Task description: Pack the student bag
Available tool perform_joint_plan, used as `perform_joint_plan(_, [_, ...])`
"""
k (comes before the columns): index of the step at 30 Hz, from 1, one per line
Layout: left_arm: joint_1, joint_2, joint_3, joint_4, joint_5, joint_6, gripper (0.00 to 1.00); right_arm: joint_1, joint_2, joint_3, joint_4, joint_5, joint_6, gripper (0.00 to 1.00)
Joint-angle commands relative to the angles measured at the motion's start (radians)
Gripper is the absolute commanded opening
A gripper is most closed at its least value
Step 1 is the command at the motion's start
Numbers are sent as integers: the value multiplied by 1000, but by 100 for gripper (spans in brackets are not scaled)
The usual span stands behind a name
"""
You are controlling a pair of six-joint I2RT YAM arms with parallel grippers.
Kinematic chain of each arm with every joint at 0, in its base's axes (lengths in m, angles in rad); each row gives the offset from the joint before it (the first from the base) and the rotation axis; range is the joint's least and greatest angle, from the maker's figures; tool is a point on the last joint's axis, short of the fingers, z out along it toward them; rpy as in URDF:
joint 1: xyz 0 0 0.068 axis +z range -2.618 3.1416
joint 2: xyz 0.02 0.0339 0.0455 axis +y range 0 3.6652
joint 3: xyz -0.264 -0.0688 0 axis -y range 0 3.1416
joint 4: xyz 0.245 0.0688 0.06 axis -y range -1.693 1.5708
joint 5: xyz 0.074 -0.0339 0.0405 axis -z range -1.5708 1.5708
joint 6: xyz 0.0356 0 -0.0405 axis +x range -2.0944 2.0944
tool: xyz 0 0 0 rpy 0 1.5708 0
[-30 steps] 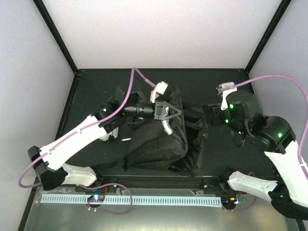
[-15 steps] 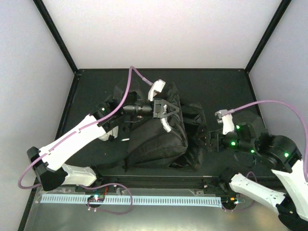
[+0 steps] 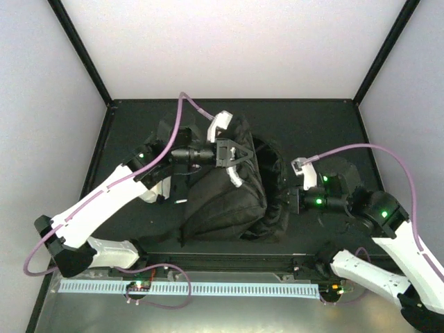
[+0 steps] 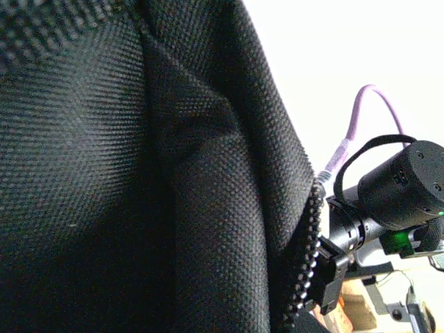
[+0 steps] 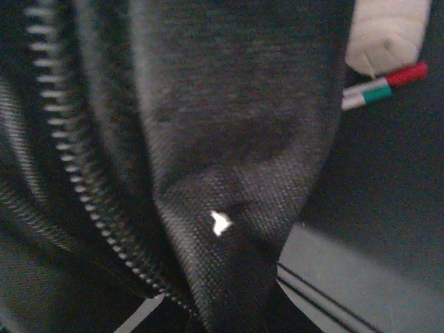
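Moved: right gripper [image 3: 288, 201] has swung in from the right of the counter [image 3: 319, 125] to the student bag [image 3: 222, 201]; the left gripper [image 3: 236, 158] has drifted slightly left, taking the bag's top with it.
Near edge: pale notched strip [image 3: 208, 288] in front of both arm bases.
Right gripper: against the bag's right flank beside a zipper [image 5: 76, 173]; fabric fills its wrist view, so its opening cannot be told. A whitish thing [image 5: 388, 28] and two markers lie past the fold.
Counter: white end of a marker just left of the bag.
Student bag: slumped mid-counter between the arms.
Left gripper: narrow, pinching the bag's top fabric by the grey handle [image 3: 237, 178].
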Motion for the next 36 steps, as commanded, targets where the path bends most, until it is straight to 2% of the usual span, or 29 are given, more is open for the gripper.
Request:
perform_joint_plan(1, [37,-95,126,25,-18,92,9,-4,38,74,225,-79,10,5])
perform_joint_plan(5, [71,-134,215,-62,-40,130,9,-4,92,152,326,-115,-10,2])
perform_joint_plan(9, [110,-124,397,-252,-64,174,9,-4,167,271,382,-112,-56,2])
perform_joint_plan(11, [120,-114,522,-312,-78,196,9,-4,202,361,392,-93,-83,2])
perform_joint_plan(14, [131,-104,609,-330,-65,183,9,-4,245,491,376,-24,-122,2])
perform_joint_plan(19, [142,-94,556,-206,43,92,8,-4,256,657,317,154,-194,2])
perform_joint_plan(25, [136,-78,357,149,180,-79,8,-4,239,829,170,388,-285,2])
perform_joint_plan(30, [113,33,345,232,228,-112,9,-4,209,909,75,599,-345,2])
perform_joint_plan(33, [104,121,309,269,274,-120,10,-4,184,922,45,633,-365,2])
perform_joint_plan(36, [90,234,287,302,333,-109,10,-4,161,896,14,599,-372,2])
